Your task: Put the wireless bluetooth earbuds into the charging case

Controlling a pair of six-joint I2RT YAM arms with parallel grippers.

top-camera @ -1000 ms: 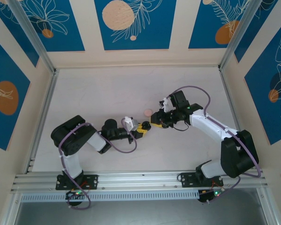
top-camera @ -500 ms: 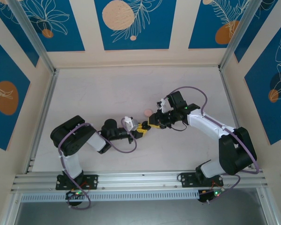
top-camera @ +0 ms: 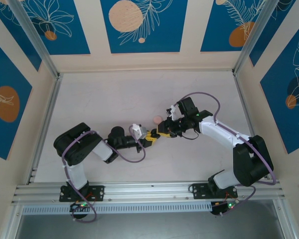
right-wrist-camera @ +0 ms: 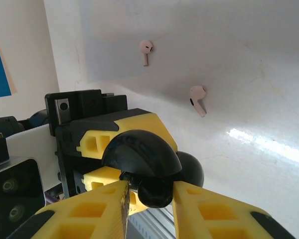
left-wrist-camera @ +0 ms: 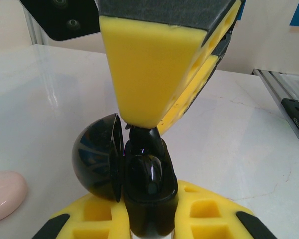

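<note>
My left gripper point(top-camera: 152, 136) point(left-wrist-camera: 149, 219) is shut on a glossy black charging case point(left-wrist-camera: 149, 199), held upright with its domed lid point(left-wrist-camera: 97, 157) swung open to the left. My right gripper point(top-camera: 161, 131) point(right-wrist-camera: 149, 199) comes at it from the other side, opening around a small black earbud point(left-wrist-camera: 139, 137) point(right-wrist-camera: 157, 191). The earbud sits at the case's open mouth, touching it. In the right wrist view the case's rounded shell point(right-wrist-camera: 139, 154) sits behind the earbud. Two pale pink earbuds point(right-wrist-camera: 146, 48) point(right-wrist-camera: 197, 95) lie loose on the white table beyond.
A pale pink round case point(top-camera: 156, 119) point(left-wrist-camera: 2, 194) lies on the table point(top-camera: 114, 94) just behind the two grippers. Aluminium rails point(top-camera: 45, 119) run along the table's sides and front, with patterned blue and cream walls around it.
My right gripper has edged a little to the left, closer to the left gripper and the black case. The left arm and the pink case have stayed put.
</note>
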